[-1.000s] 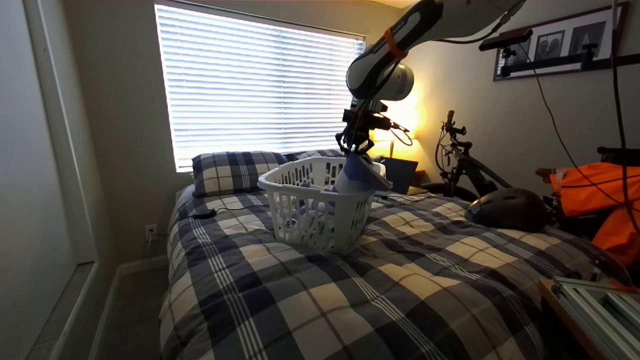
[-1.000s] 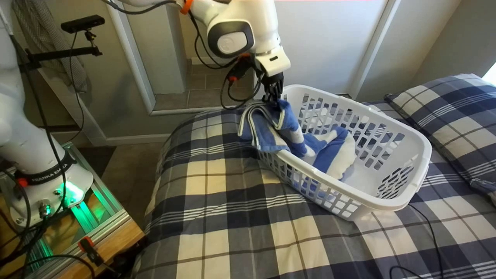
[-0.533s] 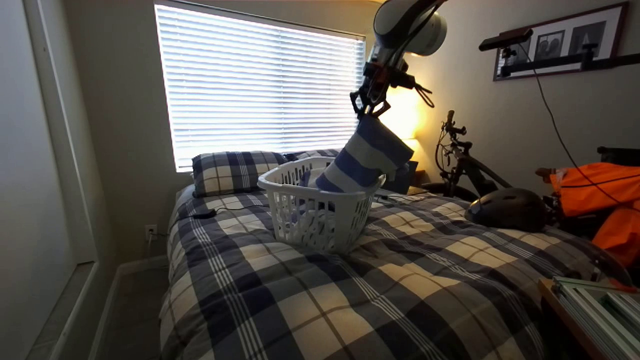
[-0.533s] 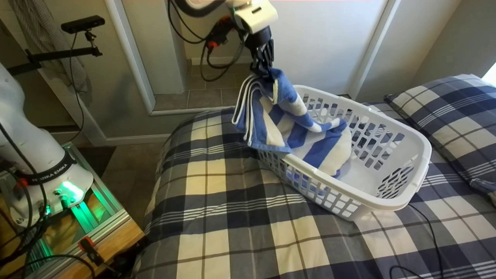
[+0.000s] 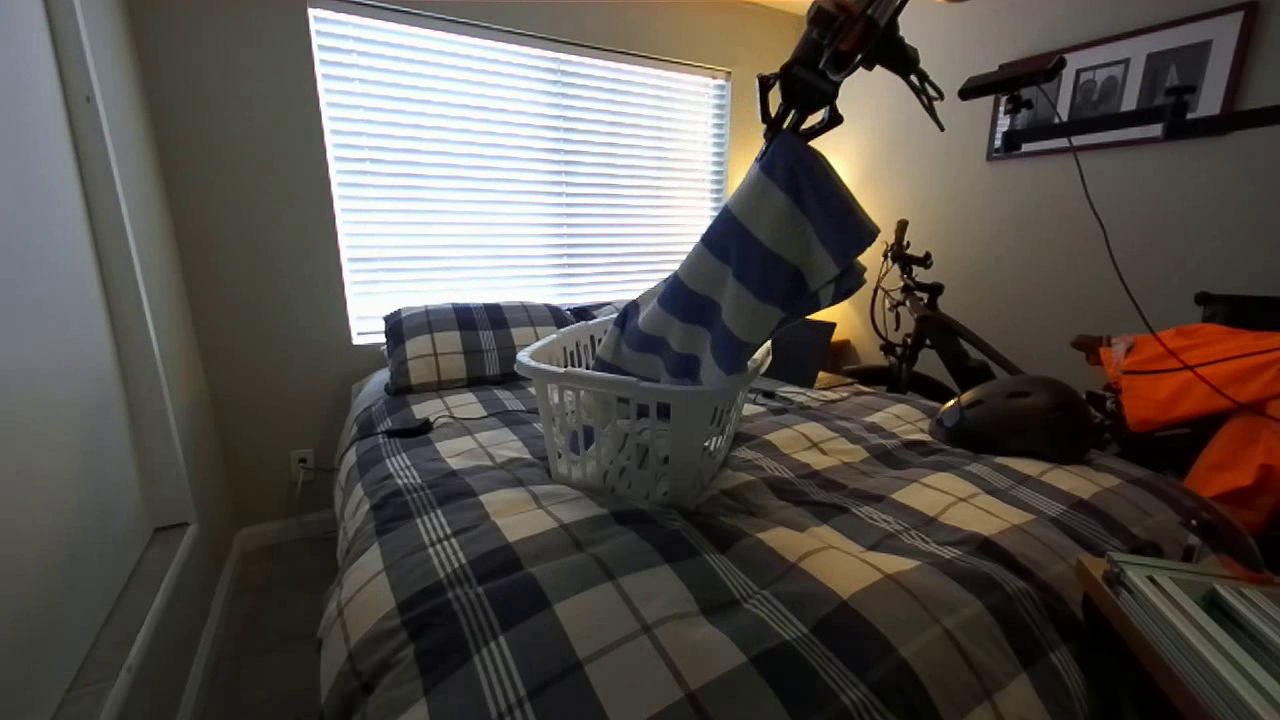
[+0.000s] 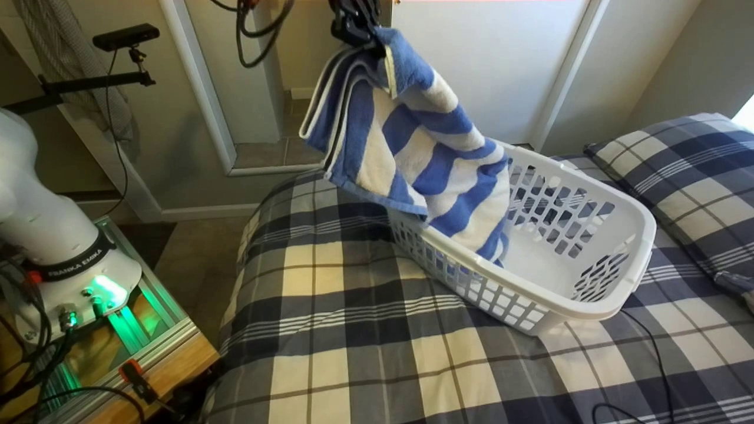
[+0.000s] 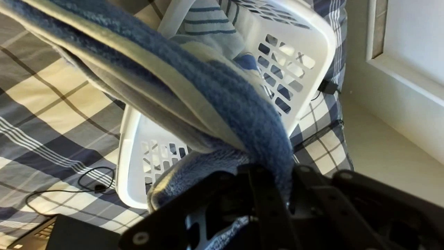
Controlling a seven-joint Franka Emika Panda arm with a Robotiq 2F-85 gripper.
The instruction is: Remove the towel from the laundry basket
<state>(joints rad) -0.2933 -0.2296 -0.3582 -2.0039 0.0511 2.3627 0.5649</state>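
Observation:
The blue-and-white striped towel (image 5: 760,250) hangs from my gripper (image 5: 782,132) in both exterior views. My gripper (image 6: 372,48) is shut on its upper folded end, high above the basket. The towel (image 6: 439,159) slants down over the near end of the white laundry basket (image 6: 518,287), and its lower part is still inside. A hanging fold is outside the rim. In the wrist view the towel (image 7: 239,93) passes between the fingers (image 7: 277,170) and covers much of the basket (image 7: 324,45). The basket stands upright on the bed; the towel hides part of its inside.
The plaid bedspread (image 6: 365,330) lies under the basket. A plaid pillow (image 6: 689,176) is beyond its far end. A black helmet (image 5: 1015,418) and a bicycle (image 5: 930,320) are to one side. A dark laptop (image 7: 83,232) and a thin cable (image 7: 52,191) lie on the bed.
My gripper has risen well above the basket with the towel in it. More of the towel has come out and is stretched upward. The basket has not moved.

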